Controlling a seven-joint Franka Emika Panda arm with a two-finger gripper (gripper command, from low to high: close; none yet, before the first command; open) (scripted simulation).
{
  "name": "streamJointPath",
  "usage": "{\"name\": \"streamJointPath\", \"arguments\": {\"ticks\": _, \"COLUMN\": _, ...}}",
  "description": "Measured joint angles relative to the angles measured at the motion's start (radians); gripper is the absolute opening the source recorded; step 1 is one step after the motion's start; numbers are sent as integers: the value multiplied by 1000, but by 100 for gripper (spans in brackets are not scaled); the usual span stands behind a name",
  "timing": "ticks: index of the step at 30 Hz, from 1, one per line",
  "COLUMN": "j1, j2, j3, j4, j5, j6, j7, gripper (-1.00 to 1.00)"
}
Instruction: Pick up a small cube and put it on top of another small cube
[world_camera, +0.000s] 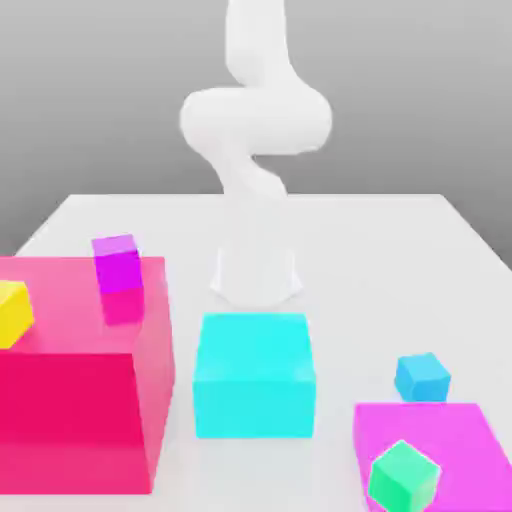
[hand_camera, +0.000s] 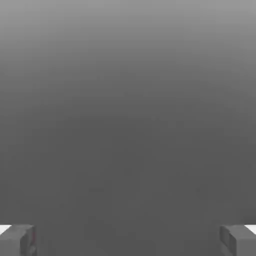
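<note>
- Standing wide apart, the two grey fingers (hand_camera: 17, 240) show at opposite edges of the hand view with nothing between them; the gripper (hand_camera: 128, 240) is open and empty, facing plain grey background.
- Arm (world_camera: 255, 120): white, rising behind the middle of the table (world_camera: 380, 260) in the exterior view, its base on the table, behind the cyan block and apart from every cube.
- Cyan block (world_camera: 253, 375): large, on the table just in front of the arm.
- Purple cube (world_camera: 118, 262): small, resting on top of the large pink block (world_camera: 80, 400) near its back edge, toward the exterior view's left.
- Yellow cube (world_camera: 14, 312): small, tilted, on the same pink block at the exterior view's left edge, well apart from the purple cube.
- Blue cube (world_camera: 422, 377): small, on the table toward the exterior view's right, just behind the magenta block.
- Magenta block (world_camera: 450, 430): large and flat-topped, at the exterior view's lower right.
- Green cube (world_camera: 402, 477): small, tilted, sitting on the magenta block near its front.
- Task status: judged not yet begun. No small cube is held and none sits on another small cube. Left to do: choose a cube, lower over it, grasp, lift, carry and set it on a second cube.
</note>
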Motion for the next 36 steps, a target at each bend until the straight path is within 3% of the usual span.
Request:
{"name": "streamJointPath", "arguments": {"ticks": 11, "j1": 77, "j2": 406, "j3": 250, "j4": -226, "j5": 2, "j6": 250, "j7": 221, "gripper": 0}}
{"name": "streamJointPath", "arguments": {"ticks": 20, "j1": 193, "j2": 739, "j3": 393, "j4": -404, "j5": -76, "j6": 449, "j7": 451, "gripper": 0}}
{"name": "streamJointPath", "arguments": {"ticks": 23, "j1": 244, "j2": 851, "j3": 329, "j4": -402, "j5": -194, "j6": 526, "j7": 554, "gripper": 0}}
{"name": "streamJointPath", "arguments": {"ticks": 27, "j1": 391, "j2": 993, "j3": 149, "j4": -374, "j5": -343, "j6": 635, "j7": 668, "gripper": 0}}
{"name": "streamJointPath", "arguments": {"ticks": 28, "j1": 413, "j2": 1012, "j3": 123, "j4": -370, "j5": -361, "j6": 650, "j7": 682, "gripper": -100}}
{"name": "streamJointPath", "arguments": {"ticks": 34, "j1": 427, "j2": 1022, "j3": 108, "j4": -368, "j5": -365, "j6": 660, "j7": 685, "gripper": -100}}
{"name": "streamJointPath", "arguments": {"ticks": 36, "j1": 396, "j2": 984, "j3": 149, "j4": -376, "j5": -327, "j6": 631, "j7": 657, "gripper": -100}}
